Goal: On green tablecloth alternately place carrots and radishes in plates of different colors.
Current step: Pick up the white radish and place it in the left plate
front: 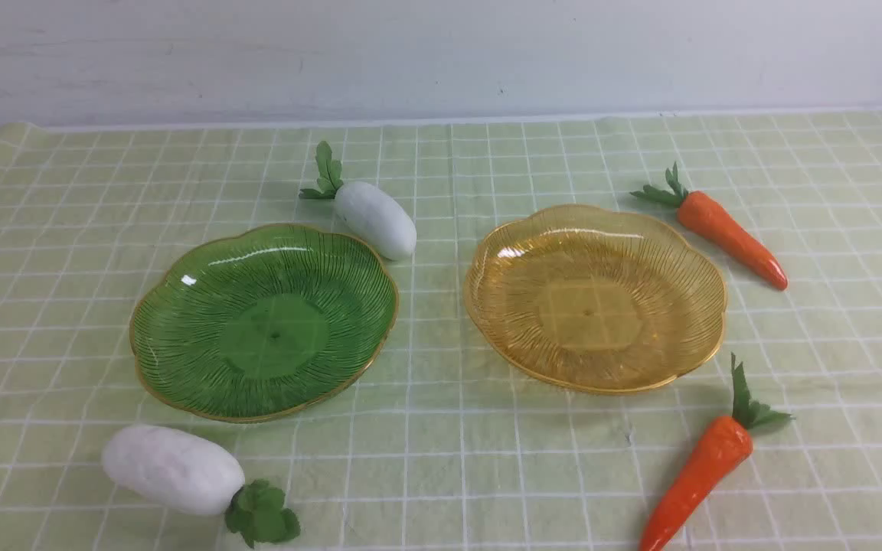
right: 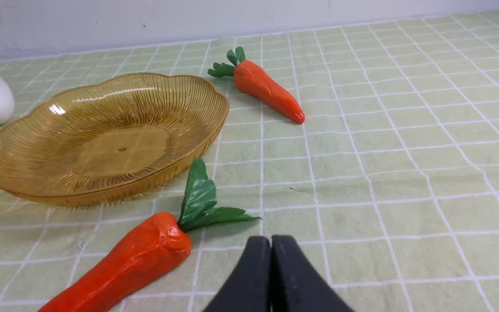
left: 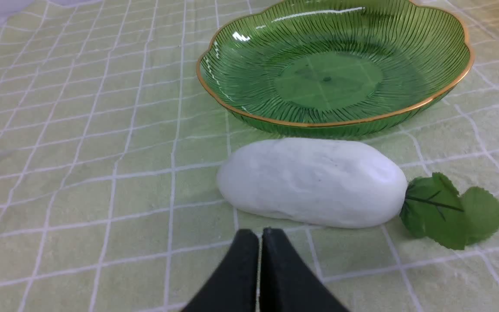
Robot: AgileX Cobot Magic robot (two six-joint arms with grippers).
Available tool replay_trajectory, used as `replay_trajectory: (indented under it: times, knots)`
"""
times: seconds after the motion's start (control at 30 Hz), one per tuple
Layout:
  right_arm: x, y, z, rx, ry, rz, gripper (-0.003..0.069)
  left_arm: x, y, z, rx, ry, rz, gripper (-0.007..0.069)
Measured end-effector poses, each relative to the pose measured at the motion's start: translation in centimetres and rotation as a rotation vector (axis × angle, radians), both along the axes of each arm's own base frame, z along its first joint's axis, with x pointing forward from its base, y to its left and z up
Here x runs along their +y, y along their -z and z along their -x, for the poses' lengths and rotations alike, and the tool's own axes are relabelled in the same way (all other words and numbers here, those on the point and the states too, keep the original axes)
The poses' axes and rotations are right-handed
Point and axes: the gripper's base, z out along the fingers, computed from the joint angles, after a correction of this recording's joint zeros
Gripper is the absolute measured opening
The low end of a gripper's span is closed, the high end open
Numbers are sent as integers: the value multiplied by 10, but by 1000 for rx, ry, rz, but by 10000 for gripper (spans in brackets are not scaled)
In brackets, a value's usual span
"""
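**rig_op:** On the green tablecloth [front: 449, 459] nothing's plated yet; the green plate [front: 265, 321] on my left and the amber plate [front: 594, 298] on my right both sit bare, with a gap between them. The near radish [front: 173, 468] lies just beside the green plate's near rim; the far radish [front: 376, 220] is snug against its far rim, can't tell if that one touches. The far carrot [front: 732, 237] is off beyond the amber plate; the near carrot [front: 697, 482] is by its near-right edge, leaves pointing at it. My left tool [left: 260, 236] is pinched fully shut with nothing in it, hovering just short of the near radish; my right tool [right: 271, 242] is the same deal, shut and empty, beside the near carrot's leafy end. Tips for the first pick?

**gridlock:** Spread the left tool wide before you drop; that radish is plump, so straddle its middle across the short way, not the leaves. I'd guess the glossy carrot slips easier; grab it at the thick shoulder, not the taper. Move one arm at a time so they don't crowd between the plates; lower each piece in rather than dropping it, since those plates look light and could skid.
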Motion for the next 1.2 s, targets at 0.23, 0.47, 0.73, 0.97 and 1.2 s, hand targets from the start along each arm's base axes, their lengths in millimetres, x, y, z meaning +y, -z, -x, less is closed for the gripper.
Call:
replay_trajectory:
  times: [0.23,0.47,0.73,0.97,1.2]
  knots:
    - [0,0,0,0,0,0,-14,0,0,0,0,0,0,-8]
    - [0,0,0,0,0,0,-14,0,-2,0,-17,-3,22,-8]
    - [0,0,0,0,0,0,-14,-6,-24,-4,-221,-44,575,-8]
    - [0,0,0,0,0,0,-14,5,-47,-3,-485,-88,776,-8]
    - [0,0,0,0,0,-1,-14,21,-77,10,-867,-128,867,-8]
